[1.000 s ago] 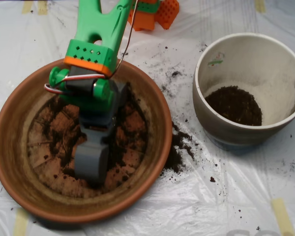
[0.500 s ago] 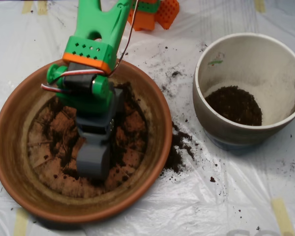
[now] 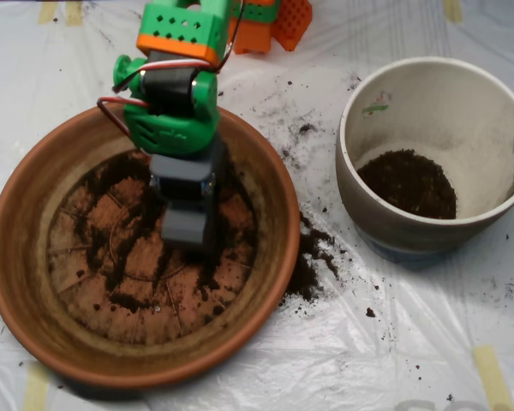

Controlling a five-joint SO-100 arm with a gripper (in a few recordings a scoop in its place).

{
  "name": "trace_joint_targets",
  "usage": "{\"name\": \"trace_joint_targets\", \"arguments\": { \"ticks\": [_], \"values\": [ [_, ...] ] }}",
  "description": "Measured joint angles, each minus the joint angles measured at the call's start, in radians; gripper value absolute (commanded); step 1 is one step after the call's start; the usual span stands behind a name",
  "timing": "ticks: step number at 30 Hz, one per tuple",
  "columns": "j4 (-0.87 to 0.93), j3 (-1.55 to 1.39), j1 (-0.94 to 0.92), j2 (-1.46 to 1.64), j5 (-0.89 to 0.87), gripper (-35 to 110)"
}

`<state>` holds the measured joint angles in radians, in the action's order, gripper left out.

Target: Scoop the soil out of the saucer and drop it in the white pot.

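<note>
Large round terracotta-orange clay saucer [image 3: 17,257] w/ thick rim sits at left on the desk [image 3: 411,342], which is covered w/ wrinkled clear plastic sheet. Dark brown-black crumbly soil [image 3: 128,257] lies thin over the saucer base: streaks & small clumps, mostly upper-centre & around the middle, w/ bare orange ridged base showing through, esp. lower part. Radial ridges visible betw. the crumbs.

Grey clamshell claw [image 3: 187,229] hangs over the saucer's upper-centre, pointing down-frame, tip above or on the soil streaks – can't tell if touching. Seen from above as a closed-looking grey block, but whether its halves are apart or together, & whether any soil is inside, can't tell. Green arm body w/ orange band [image 3: 173,94] reaches in from top edge, red/white wires looped at its left.

Round off-white pot w/ greyish sides [image 3: 488,223] stands at right, well apart from saucer. Dusty inner walls, small green mark near upper-left rim. Dark soil heap on its bottom.

Spilled soil patch [image 3: 313,257] on the plastic just beside saucer's right rim, betw. saucer & pot; finer crumbs scattered above that. Orange perforated blocks [image 3: 278,21] at top edge.
</note>
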<state>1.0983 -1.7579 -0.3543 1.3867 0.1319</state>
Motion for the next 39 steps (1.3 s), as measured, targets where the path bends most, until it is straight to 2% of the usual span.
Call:
{"name": "trace_joint_targets", "arguments": {
  "ticks": [6,12,26,32,39],
  "values": [
    [-0.055,-0.209,0.02,0.163,-0.003,0],
    [0.02,-0.21,0.048,0.255,-0.02,0],
    [0.31,0.166,0.138,0.345,-0.055,-1],
    [0.379,0.293,0.275,0.416,-0.011,-1],
    [0.382,0.313,0.505,0.491,0.072,-1]
  ]
}}
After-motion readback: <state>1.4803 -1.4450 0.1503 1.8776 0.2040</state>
